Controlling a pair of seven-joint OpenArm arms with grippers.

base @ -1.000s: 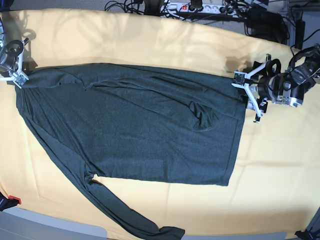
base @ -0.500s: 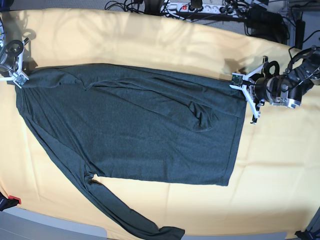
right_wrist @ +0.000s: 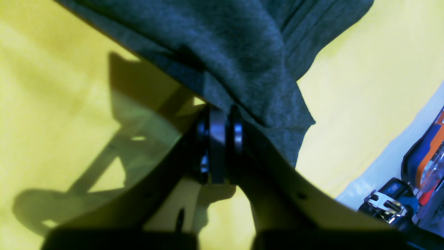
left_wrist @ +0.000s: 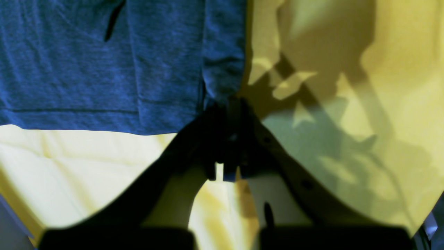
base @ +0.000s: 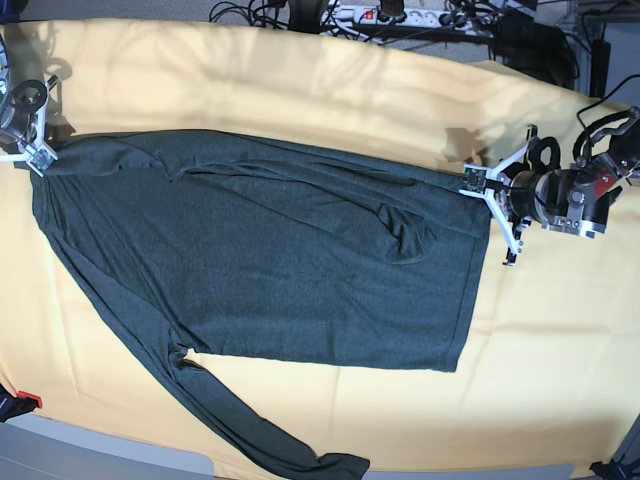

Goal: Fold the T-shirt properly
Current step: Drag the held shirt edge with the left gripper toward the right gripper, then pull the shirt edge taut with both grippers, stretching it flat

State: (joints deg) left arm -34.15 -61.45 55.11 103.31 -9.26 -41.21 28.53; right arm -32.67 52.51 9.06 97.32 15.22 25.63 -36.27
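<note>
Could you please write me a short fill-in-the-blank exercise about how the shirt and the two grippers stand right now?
1. The T-shirt lies spread on a ____ cloth.
2. The left gripper is ____ on the shirt's hem corner.
3. The right gripper pinches the shirt's ____ edge.
4. One long ____ trails toward the table's front edge.

Missing words: yellow; shut; fabric; sleeve

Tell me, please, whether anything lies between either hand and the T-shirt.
Nothing visible does. The left hand is shut right at the hem corner of the T-shirt, and the right hand is shut on its fabric at the opposite end. Only the yellow table cover surrounds the shirt.
</note>
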